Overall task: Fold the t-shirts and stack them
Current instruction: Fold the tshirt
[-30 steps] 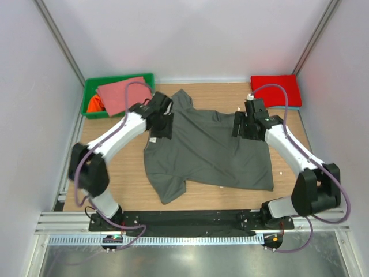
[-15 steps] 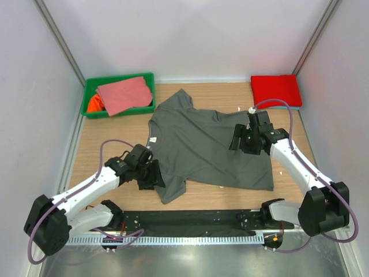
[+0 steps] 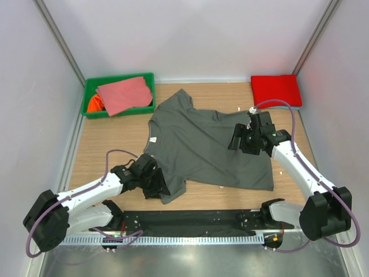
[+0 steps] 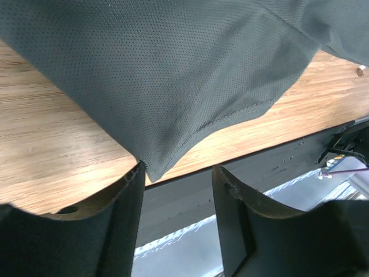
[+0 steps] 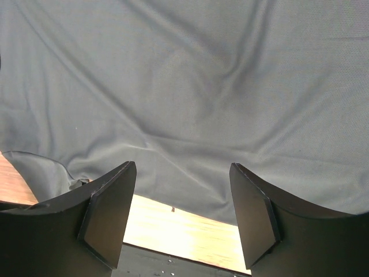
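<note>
"Since a moment ago, what's moved?"
"On the table (image 3: 115, 144) the grey t-shirt (image 3: 202, 147) stays spread. The left gripper (image 3: 157, 186) has slid to its near sleeve corner, jaws parted, gripping nothing. The right gripper (image 3: 241, 140) hangs wide open above it."
"Shirts?"
"Five: that one, a red shirt (image 3: 275, 90), a light blue one under it, a pink shirt (image 3: 124, 94) and an orange shirt (image 3: 94, 104)."

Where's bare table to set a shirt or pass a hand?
Biggest bare wood: left of the dark grey t-shirt, between the green bin and the left hand. Smaller patch at the far edge, between that shirt's far sleeve and the red t-shirt. Crowded: right side, where the right hand hangs over the grey cloth; the near strip is thin.
</note>
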`<control>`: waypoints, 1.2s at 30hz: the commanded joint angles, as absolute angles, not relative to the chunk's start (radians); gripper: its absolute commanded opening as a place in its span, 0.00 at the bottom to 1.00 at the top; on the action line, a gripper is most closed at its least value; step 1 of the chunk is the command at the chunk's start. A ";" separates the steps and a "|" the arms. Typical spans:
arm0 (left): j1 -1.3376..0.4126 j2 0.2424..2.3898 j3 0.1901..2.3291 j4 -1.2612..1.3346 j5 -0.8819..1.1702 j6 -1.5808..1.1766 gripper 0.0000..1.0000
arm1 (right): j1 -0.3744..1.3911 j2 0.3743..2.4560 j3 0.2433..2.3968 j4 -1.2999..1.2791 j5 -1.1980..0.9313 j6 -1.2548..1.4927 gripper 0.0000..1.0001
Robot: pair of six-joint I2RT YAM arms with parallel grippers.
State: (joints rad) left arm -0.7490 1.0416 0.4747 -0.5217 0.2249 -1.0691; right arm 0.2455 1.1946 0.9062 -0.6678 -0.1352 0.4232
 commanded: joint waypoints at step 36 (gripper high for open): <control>-0.733 1.131 0.791 -0.730 0.382 -0.758 0.00 | -0.092 1.032 0.657 -1.100 0.230 1.086 0.43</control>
State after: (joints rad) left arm -0.7643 1.1519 0.7403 -0.6922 0.3351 -0.8295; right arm -0.0875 1.0031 0.6338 -1.0775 0.1795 0.9863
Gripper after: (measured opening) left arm 0.002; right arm 0.436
